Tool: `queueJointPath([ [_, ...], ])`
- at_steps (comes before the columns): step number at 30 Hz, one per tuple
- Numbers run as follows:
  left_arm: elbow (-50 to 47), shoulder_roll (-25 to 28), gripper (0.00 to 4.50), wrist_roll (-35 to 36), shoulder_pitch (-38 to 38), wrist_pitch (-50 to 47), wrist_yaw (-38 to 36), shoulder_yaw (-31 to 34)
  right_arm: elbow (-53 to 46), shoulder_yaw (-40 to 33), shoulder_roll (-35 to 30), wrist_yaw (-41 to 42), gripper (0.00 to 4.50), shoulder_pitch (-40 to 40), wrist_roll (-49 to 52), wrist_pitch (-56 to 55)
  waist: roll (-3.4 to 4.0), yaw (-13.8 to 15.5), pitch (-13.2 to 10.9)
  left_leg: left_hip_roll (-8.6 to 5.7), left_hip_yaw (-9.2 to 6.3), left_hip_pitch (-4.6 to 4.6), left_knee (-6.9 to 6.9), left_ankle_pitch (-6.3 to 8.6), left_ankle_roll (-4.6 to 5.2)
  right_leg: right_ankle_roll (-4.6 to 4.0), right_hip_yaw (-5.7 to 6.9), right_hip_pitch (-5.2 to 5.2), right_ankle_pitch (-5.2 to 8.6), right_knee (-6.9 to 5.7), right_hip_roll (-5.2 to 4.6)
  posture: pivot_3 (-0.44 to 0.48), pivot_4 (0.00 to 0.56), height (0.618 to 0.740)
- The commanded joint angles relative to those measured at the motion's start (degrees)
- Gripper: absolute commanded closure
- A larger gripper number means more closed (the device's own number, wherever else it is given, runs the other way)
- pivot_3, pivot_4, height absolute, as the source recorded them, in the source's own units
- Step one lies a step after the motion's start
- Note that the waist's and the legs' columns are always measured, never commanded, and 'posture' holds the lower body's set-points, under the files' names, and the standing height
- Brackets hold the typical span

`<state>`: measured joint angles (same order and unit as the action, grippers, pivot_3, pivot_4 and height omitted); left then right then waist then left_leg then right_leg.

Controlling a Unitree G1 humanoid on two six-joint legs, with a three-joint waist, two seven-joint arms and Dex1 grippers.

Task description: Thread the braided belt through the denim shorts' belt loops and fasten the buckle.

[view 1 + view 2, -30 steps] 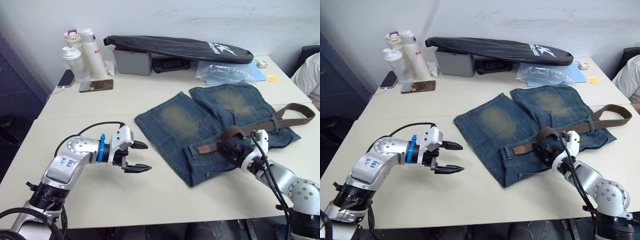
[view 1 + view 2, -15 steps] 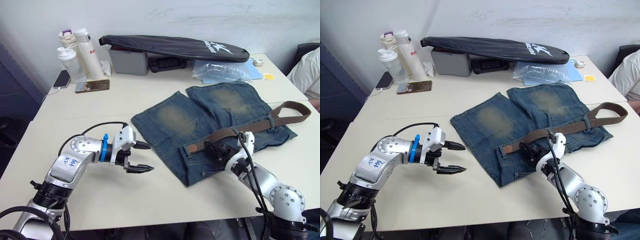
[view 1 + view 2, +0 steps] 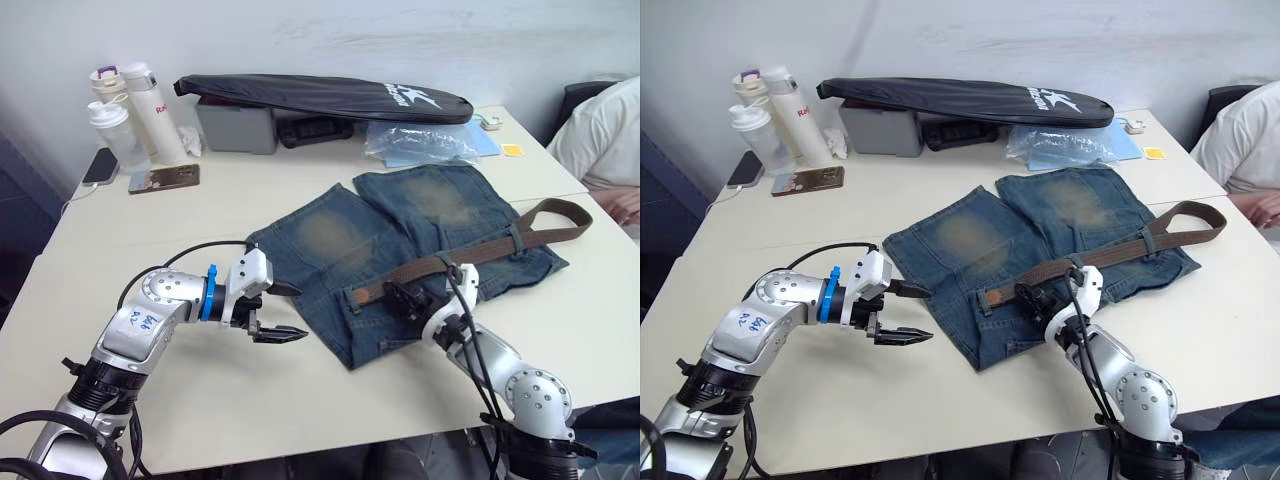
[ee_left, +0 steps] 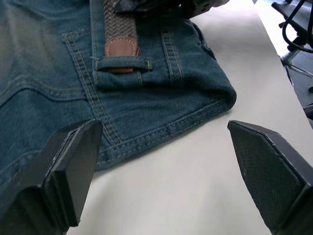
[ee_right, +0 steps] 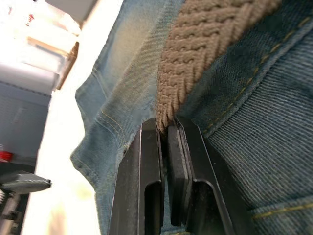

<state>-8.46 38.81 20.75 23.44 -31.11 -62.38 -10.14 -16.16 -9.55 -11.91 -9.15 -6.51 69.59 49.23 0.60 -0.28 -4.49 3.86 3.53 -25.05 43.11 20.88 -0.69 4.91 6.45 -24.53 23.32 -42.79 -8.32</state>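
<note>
Across the middle of the frame, the denim shorts lay flat on the desk, the braided belt running along their waistband. The right gripper had its fingers pinched on the belt near its reddish-brown tip. The left gripper hung wide open, empty, lower left. The soft, floppy belt looked best held close behind the tip.

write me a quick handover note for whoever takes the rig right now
Left gripper: open, holding nothing, beside the denim shorts.
Right gripper: shut on the braided belt, on the waistband.
Done: the belt's reddish-brown tip sits at a belt loop near the shorts' corner; the far end passes under another loop.
Left: thread the remaining loops and fasten the buckle, which I can't make out.
</note>
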Motion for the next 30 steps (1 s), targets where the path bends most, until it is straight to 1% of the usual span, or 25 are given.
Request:
queueJointPath([
  [1, -0.92, 0.19, 0.0, -0.05, 0.86, 0.63, -0.31, 0.37, 3.65, 3.71, 0.77, 0.84, 4.46, 0.42, -4.46, 1.69, -0.04, -0.05, 0.05, 0.0, -0.01, 0.02, 0.0, 0.0, 0.0, 0.0, 0.0, 0.0, 0.0, 0.0, 0.01, 0.0, 0.15, 0.622],
  [4, -0.89, 0.1, 0.0, -0.15, 0.9, 0.59, -0.21, 0.45, 4.81, 5.49, 0.42, 2.1, 4.46, -0.81, -8.2, 2.26, -0.12, -0.21, 0.11, 0.03, -0.02, 0.07, 0.01, 0.01, 0.02, 0.0, -0.02, -0.03, 0.0, 0.0, 0.05, 0.0, 0.15, 0.622],
  [9, -1.0, -0.11, 0.0, -0.33, 0.75, 0.64, -0.08, 0.39, 6.2, 6.84, 1.51, 5.41, 4.46, -2.54, -11.03, 3.0, -0.14, -0.86, 0.13, 0.04, -0.03, 0.19, 0.01, 0.03, 0.04, -0.01, -0.12, -0.02, 0.0, -0.02, 0.07, 0.0, 0.15, 0.622],
  [13, -0.97, -0.19, 0.0, -0.36, 0.71, 0.62, -0.01, 0.44, 6.28, 6.92, 1.88, 9.74, 4.46, -2.56, -11.12, 3.52, -0.16, -1.36, 0.13, 0.06, -0.04, 0.32, -0.02, 0.04, 0.06, 0.0, -0.21, -0.02, 0.0, -0.1, 0.1, 0.0, 0.15, 0.622],
  [18, -1.32, -0.12, 0.0, -0.26, 0.24, 0.51, 0.23, 0.65, 8.3, 1.75, 5.3, 13.93, 4.46, -2.7, -4.33, 4.03, -0.19, -1.41, 0.1, 0.08, -0.23, 0.62, 0.02, 0.11, 0.15, -0.01, -0.3, -0.05, 0.0, -0.16, 0.12, 0.0, 0.15, 0.622],
  [20, -1.29, -0.15, 0.0, -0.26, 0.27, 0.47, 0.29, 0.64, 9.64, 0.41, 5.42, 15.04, 4.46, -3.27, -2.96, 4.98, -0.17, -1.4, 0.1, 0.08, -0.4, 0.66, 0.01, 0.15, 0.14, -0.01, -0.29, -0.1, 0.0, -0.16, 0.15, 0.0, 0.15, 0.622],
  [23, -1.23, 0.03, 0.0, -0.22, 0.24, 0.49, 0.29, 0.89, 10.6, 1.7, 3.22, 16.95, 4.46, -3.74, -4.73, 7.3, -0.09, -1.37, 0.11, 0.08, -0.67, 0.71, 0.02, 0.34, 0.26, -0.02, -0.37, -0.15, 0.01, -0.16, 0.49, 0.0, 0.15, 0.622],
  [30, -1.41, 0.44, 0.0, -0.29, -0.18, 0.24, 0.79, 1.48, 12.79, 3.41, 3.37, 17.34, 4.46, -5.92, -8.61, 9.13, -0.02, -1.46, 0.18, 0.08, -1.29, 0.89, 0.06, 0.68, 0.43, -0.13, -0.52, -0.12, 0.04, -0.12, 0.73, 0.0, 0.15, 0.622],
])
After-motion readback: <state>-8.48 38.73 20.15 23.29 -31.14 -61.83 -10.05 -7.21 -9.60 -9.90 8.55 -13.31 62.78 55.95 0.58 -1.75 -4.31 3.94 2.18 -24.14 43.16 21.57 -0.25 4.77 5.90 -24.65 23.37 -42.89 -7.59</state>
